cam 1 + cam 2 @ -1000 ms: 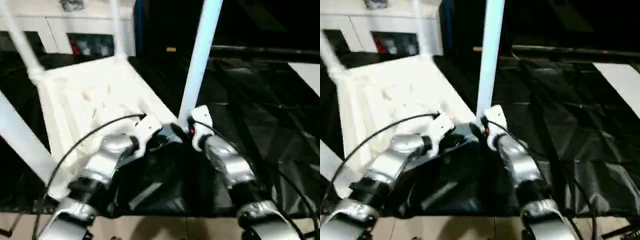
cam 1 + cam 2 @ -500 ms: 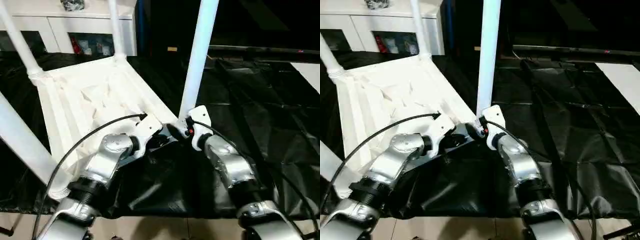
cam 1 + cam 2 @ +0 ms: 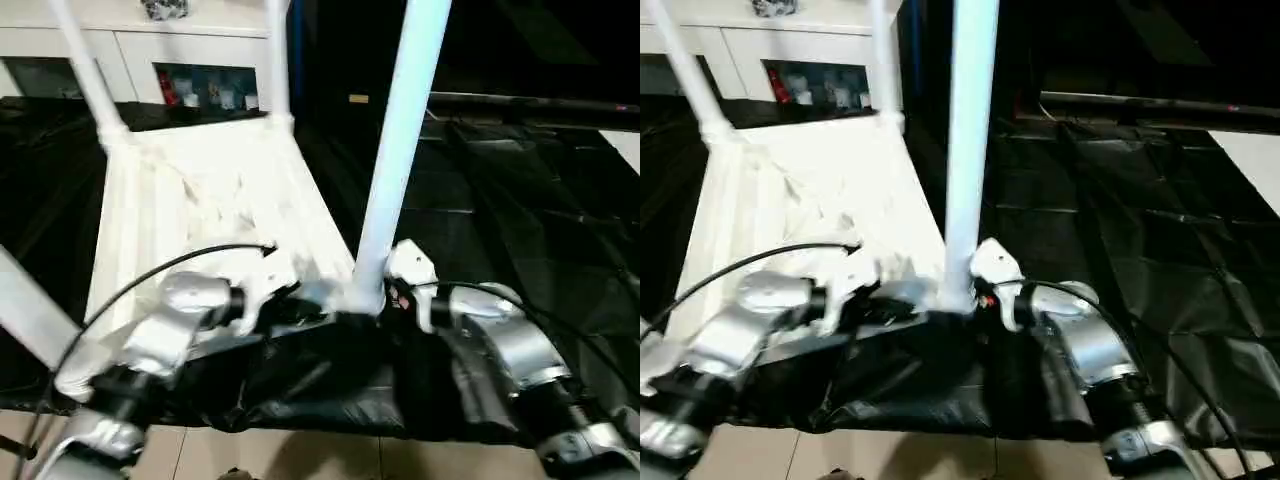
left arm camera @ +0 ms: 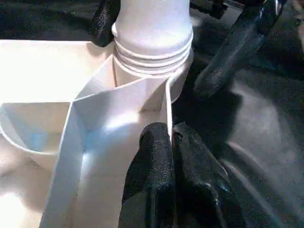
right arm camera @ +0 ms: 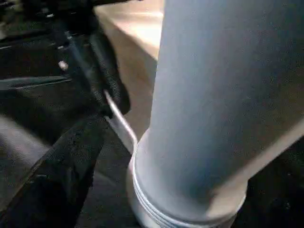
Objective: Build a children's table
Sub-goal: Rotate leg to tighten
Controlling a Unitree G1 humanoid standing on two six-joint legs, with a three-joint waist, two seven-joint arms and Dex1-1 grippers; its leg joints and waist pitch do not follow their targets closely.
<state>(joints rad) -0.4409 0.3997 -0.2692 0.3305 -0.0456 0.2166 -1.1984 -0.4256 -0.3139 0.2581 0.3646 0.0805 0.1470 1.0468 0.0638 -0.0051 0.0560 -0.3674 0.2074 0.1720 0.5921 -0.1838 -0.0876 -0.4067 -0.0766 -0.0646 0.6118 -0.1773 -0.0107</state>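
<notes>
Robot seats a leg in an upside-down white table top (image 3: pixel 200 190), centre-left of frame.
L gripper (image 4: pixel 172 142) pinches top's rim, fingers closed on it; R gripper (image 3: pixel 392 290) by upright leg (image 3: pixel 400 150) at near corner socket (image 4: pixel 152 61), grip can't tell. Risk: leg not fully seated could tilt or pop out.

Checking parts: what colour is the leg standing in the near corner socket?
White, clearest in the left eye view: the leg.

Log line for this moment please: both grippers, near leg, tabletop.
left gripper: shut on tabletop rim | right gripper: around near leg base | leg upright in corner socket | tabletop upside down
</notes>
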